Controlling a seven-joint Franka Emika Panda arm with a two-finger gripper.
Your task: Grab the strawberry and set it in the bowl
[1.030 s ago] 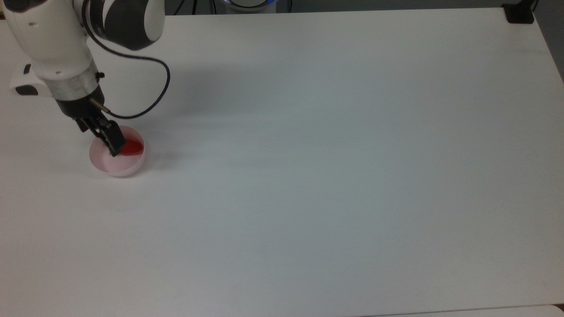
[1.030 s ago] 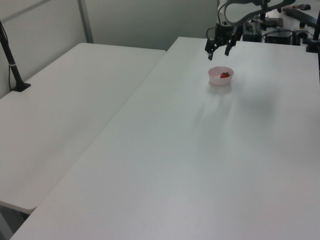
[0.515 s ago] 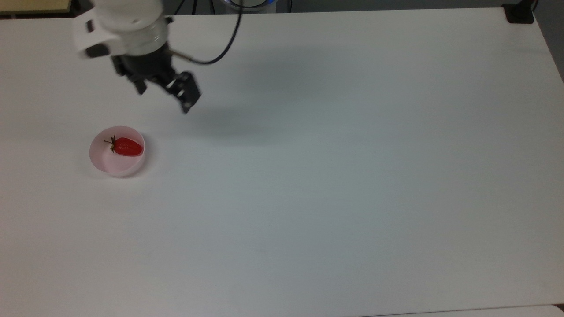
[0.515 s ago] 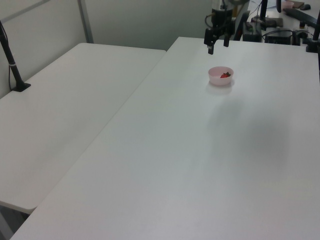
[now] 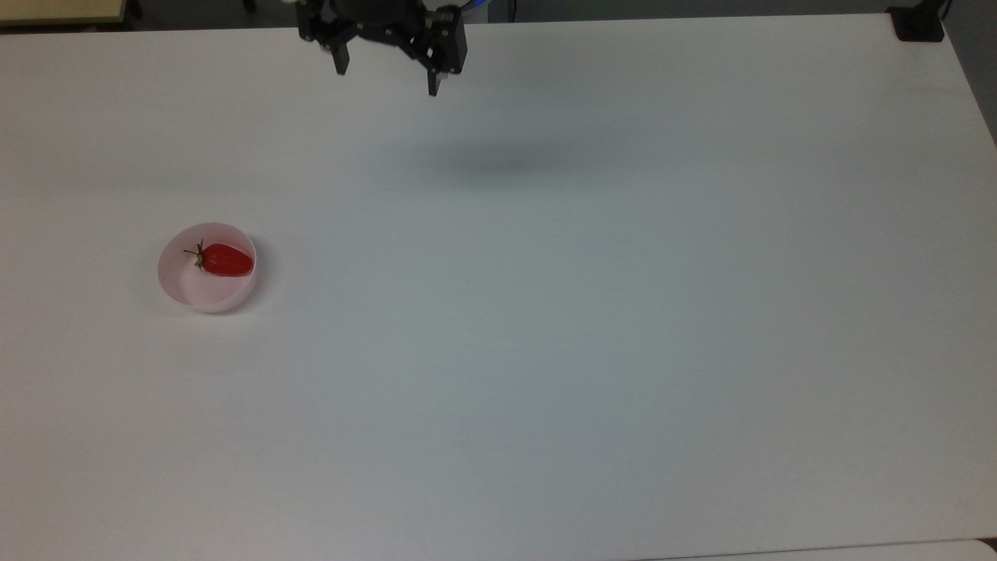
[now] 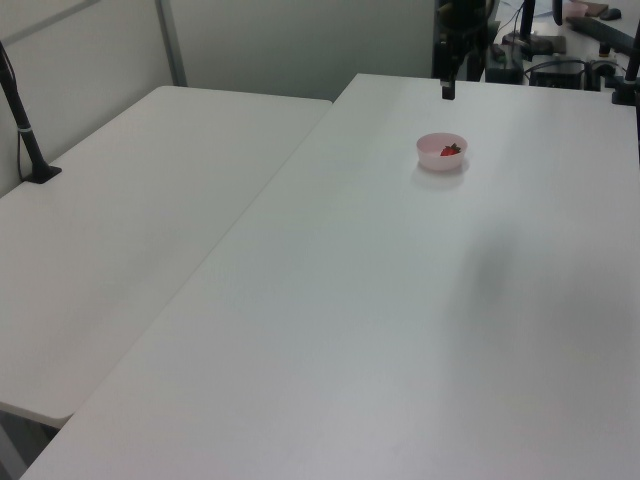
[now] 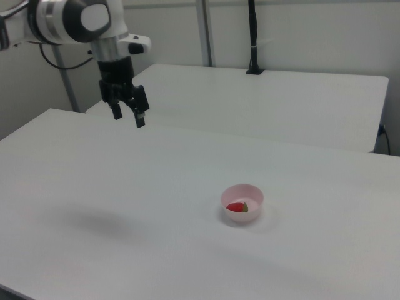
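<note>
Strawberry (image 5: 227,260) lies in bowl (image 5: 204,294) — end effector (image 5: 387,78) spread, well apart.

Pincer (image 5: 387,82) now far from bowl (image 5: 204,290)

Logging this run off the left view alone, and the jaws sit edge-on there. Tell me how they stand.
Observer: In the top view the jaws stand wide apart, with nothing between them.
Operator: Confirm how the strawberry lies.
Observer: The strawberry lies on its side inside the bowl, near the wall at the top view's right, with its stem toward the top view's left.
Operator: Report the clearance over the table.
Observer: In the right view the jaws hang well above the table, far to the right view's left of the bowl.
</note>
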